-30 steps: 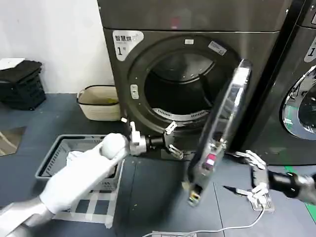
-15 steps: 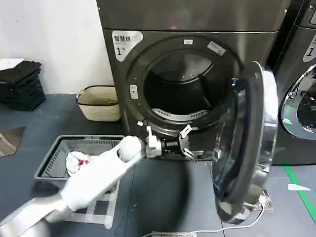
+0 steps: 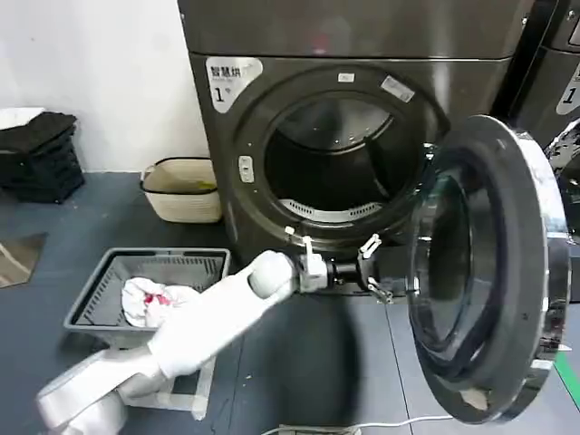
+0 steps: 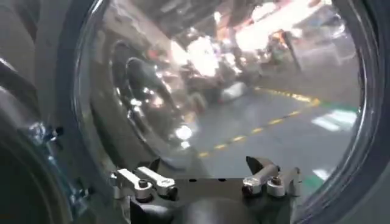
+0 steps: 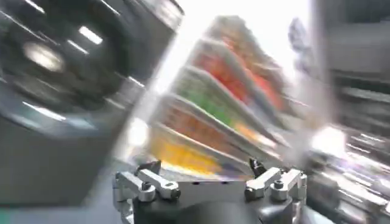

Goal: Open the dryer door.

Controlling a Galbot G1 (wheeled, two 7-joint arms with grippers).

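Left gripper (image 3: 373, 268): it is held low in front of the drum opening, reaching toward the inner side of the open door; the fingers (image 4: 146, 181) are spread wide and nothing is gripped between them, as is also seen in the left wrist view, where the tinted glass lies close ahead. An open, empty hand pressed near the door's inner face is judged to be set for pushing rather than pulling.

Right gripper (image 5: 210, 182): its fingers are parted with nothing between them in the right wrist view; it is judged to be clear of the work.

Dryer door (image 3: 494, 272): it is swung out wide on the right-hand side, its dark inner face and glass turned toward the left gripper, its chrome ring seen at a slant.

Drum opening (image 3: 331, 168): it is fully exposed behind the gripper, so the task is judged nearly or wholly done.

Laundry basket (image 3: 109, 281): it is set on the floor to the left, presumably for loading.
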